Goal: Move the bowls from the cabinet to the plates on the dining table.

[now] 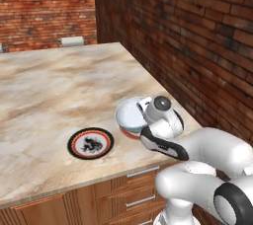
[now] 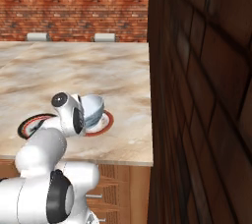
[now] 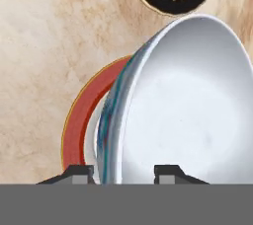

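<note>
Gripper (image 3: 123, 172) straddles the bowl's wall, one dark fingertip (image 3: 79, 172) outside and the other inside with a visible gap to the wall, so the jaws stand parted, not clamping. From both base views the fingers are hidden behind the white wrist. Red brick wall (image 1: 197, 36) runs rough and mortar-lined along the right, cut off by the frame. Dining table (image 1: 54, 86) has a smooth beige-brown marbled top; wooden drawer fronts (image 1: 133, 189) with grey bar handles sit below it, partly blocked by the arm. Two pale chair backs (image 2: 104, 37) peek over the far edge, tops only. Left plate (image 1: 90, 143) is flat and round, with a black rim, a toothed red ring and a white centre bearing a black figure too blurred to identify; in the right base view the arm covers most of it. Right plate (image 3: 79, 125) shows a red arc and part of its white centre under the bowl. Bowl (image 2: 93, 110), glossy white inside with a bluish streaked outside, sits on that plate near the table's front right corner, its near side hidden by the wrist.
</note>
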Controlling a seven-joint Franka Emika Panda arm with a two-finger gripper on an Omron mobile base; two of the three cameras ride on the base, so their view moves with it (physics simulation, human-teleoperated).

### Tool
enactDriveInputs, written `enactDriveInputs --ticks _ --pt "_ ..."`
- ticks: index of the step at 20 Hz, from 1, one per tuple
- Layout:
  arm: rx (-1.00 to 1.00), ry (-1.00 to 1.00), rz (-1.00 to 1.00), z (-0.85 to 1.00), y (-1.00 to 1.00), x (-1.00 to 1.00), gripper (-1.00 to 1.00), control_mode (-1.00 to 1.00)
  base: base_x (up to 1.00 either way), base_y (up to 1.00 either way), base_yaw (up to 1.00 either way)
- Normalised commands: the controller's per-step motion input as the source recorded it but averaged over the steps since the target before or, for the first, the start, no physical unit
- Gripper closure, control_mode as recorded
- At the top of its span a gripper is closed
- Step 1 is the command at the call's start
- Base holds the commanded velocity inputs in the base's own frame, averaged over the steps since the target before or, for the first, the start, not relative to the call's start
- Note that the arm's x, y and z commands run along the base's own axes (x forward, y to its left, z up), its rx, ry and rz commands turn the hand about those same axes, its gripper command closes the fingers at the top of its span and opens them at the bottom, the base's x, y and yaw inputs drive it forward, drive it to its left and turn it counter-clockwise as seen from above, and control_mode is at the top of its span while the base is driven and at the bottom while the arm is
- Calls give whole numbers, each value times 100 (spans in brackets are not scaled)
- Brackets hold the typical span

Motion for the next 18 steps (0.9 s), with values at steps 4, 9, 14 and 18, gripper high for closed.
enactDriveInputs --ticks 4,9,14,18 --pt "2 -19 7 4 0 -86 -100 -100 0 0 0" --pt "1 -16 7 0 -8 -70 -100 -100 0 0 0" --pt "12 -16 6 54 -1 -71 -100 -100 0 0 0" --pt "21 -17 4 71 10 -95 -100 -100 0 0 0"
